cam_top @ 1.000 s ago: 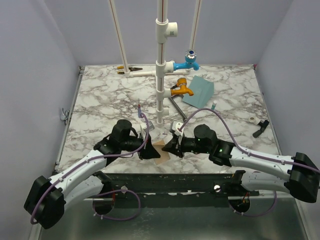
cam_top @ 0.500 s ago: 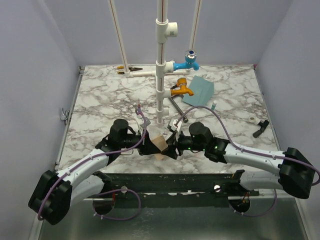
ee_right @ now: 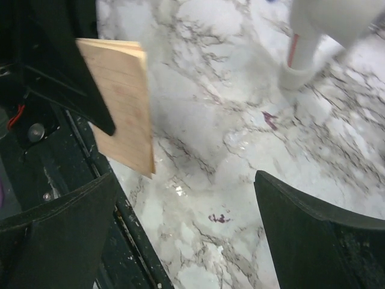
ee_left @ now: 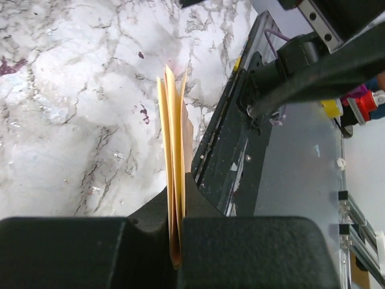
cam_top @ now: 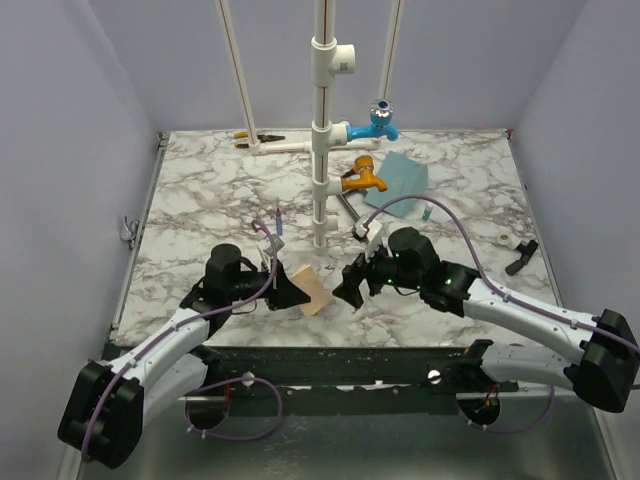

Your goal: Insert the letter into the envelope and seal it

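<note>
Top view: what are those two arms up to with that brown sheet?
The left arm holds the tan letter, jaws shut on one edge, near the front edge of the table. The right arm sits just beside it with jaws wide open, not touching the letter. The blue envelope lies farther back by the pipe stand, untouched, so the letter isn't in it yet.

Overhead, two wrist close-ups; shared letter [cam_top: 313, 291]
</note>
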You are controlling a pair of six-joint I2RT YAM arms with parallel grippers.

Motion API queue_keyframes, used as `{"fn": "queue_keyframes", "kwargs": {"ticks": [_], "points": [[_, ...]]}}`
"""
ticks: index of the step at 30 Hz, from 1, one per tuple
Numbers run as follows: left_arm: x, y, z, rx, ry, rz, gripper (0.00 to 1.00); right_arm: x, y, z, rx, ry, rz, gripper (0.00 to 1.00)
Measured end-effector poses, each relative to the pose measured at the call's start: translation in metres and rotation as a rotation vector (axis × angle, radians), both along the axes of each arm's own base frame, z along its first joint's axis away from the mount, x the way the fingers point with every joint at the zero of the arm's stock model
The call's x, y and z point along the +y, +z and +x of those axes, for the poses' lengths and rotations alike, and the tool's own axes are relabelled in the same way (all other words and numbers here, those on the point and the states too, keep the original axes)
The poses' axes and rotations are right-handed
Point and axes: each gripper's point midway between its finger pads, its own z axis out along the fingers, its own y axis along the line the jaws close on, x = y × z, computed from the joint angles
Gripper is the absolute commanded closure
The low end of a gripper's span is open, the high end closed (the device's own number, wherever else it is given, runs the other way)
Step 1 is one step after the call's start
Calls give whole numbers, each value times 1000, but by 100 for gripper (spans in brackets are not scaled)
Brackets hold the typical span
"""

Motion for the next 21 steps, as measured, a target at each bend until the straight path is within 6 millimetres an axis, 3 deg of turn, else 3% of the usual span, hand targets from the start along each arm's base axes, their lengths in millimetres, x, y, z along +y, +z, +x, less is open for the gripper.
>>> {"fn": "queue_keyframes", "kwargs": {"ticks": [4,13,18,21], "points": [[6,-2,2,-7,37,-4,100,-25,-1,22,76,-148,-54,1],[20,-3,5,-57,120,-24,100,-110,15,110,187,-581,-117,12],[23,0,6,-88,141,-37,100,-140,35,140,154,-733,-133,16],[23,1,6,-96,142,-42,100,-157,36,155,134,-806,-162,18]]}}
